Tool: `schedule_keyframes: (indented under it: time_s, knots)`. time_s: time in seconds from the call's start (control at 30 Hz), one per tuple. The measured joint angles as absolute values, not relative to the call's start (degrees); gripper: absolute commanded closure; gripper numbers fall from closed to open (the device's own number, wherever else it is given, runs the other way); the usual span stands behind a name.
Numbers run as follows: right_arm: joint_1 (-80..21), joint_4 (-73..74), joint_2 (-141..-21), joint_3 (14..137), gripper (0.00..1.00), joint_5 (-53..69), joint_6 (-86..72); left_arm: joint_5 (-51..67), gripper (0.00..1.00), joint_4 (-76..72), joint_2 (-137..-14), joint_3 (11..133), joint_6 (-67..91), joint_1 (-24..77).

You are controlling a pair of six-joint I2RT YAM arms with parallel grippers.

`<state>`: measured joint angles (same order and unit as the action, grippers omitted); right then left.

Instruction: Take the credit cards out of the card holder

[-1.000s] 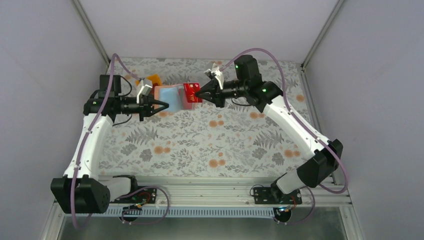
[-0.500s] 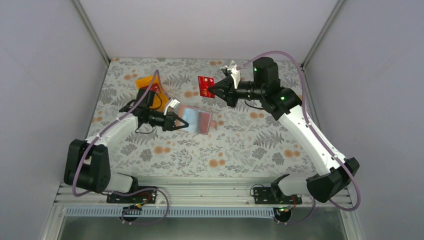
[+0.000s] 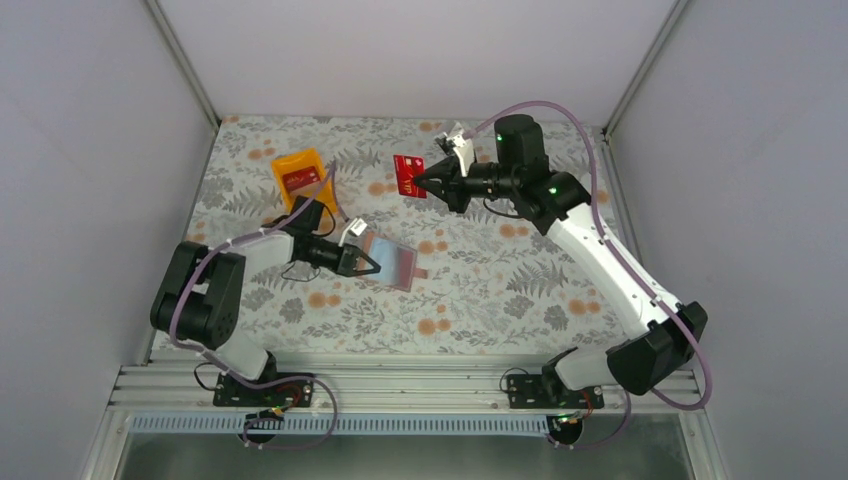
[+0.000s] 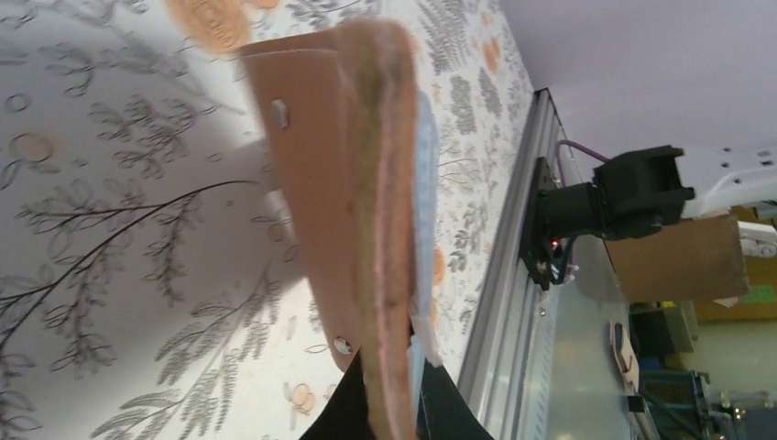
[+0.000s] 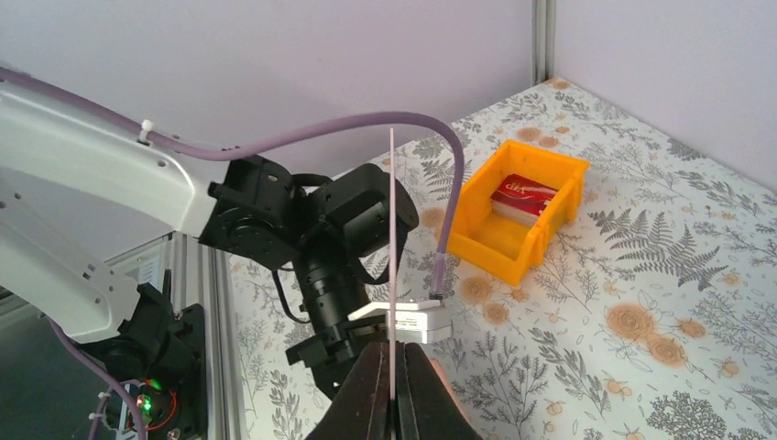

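The card holder (image 3: 393, 261) is held open above the table, near its middle, its light blue lining up; my left gripper (image 3: 372, 266) is shut on its left edge. In the left wrist view the tan card holder (image 4: 353, 174) runs edge-on out of the jaws. My right gripper (image 3: 420, 181) hangs above the far middle of the table, shut on a red credit card (image 3: 408, 174). That card (image 5: 392, 238) shows only as a thin pale edge rising from the jaws in the right wrist view. Another red credit card (image 3: 300, 179) lies in the orange tray.
An orange plastic tray (image 3: 283, 166) stands at the far left of the floral table; the right wrist view shows the tray (image 5: 476, 225) beyond my left arm. White walls close the table on three sides. A metal rail (image 3: 420, 385) runs along the near edge.
My left gripper has pulled the card holder nearer and down toward the table, and the arm has folded back. My right gripper holds the red card almost where it was.
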<state>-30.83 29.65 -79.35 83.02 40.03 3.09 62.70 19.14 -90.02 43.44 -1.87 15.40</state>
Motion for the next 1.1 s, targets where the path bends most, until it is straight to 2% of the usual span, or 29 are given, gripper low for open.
schedule_keyframes:
  time_s: [0.27, 0.3, 0.4, 0.5, 0.8, 0.9, 1.1]
  knots:
    - [-30.8, 29.9, -79.5, 83.0, 0.96, 40.1, 3.3, 57.2, 0.95, 19.5, -98.1, 44.2, -1.7, 15.4]
    - [-30.8, 29.9, -79.5, 83.0, 0.96, 40.1, 3.3, 56.1, 0.92, 19.9, -99.1, 44.6, -1.7, 15.4]
    - [-30.8, 29.9, -79.6, 83.0, 0.96, 40.3, 3.5, 52.6, 0.70, 20.7, -100.9, 45.8, -1.6, 15.4]
    - [-30.8, 30.1, -80.1, 83.0, 0.96, 40.5, 3.5, 49.7, 0.57, 20.9, -100.6, 45.8, -1.3, 15.4]
    - [-30.8, 31.4, -84.5, 84.0, 0.96, 37.3, 1.7, 45.5, 0.42, 24.5, -90.8, 47.5, -3.8, 13.9]
    - [-30.8, 32.7, -86.9, 86.5, 0.96, 33.3, -0.2, 45.7, 0.41, 26.6, -88.0, 50.1, -5.8, 11.2]
    - [-30.8, 37.2, -93.0, 94.4, 0.96, 23.3, -5.2, 48.2, 0.31, 34.4, -81.3, 56.6, -13.5, 6.1]
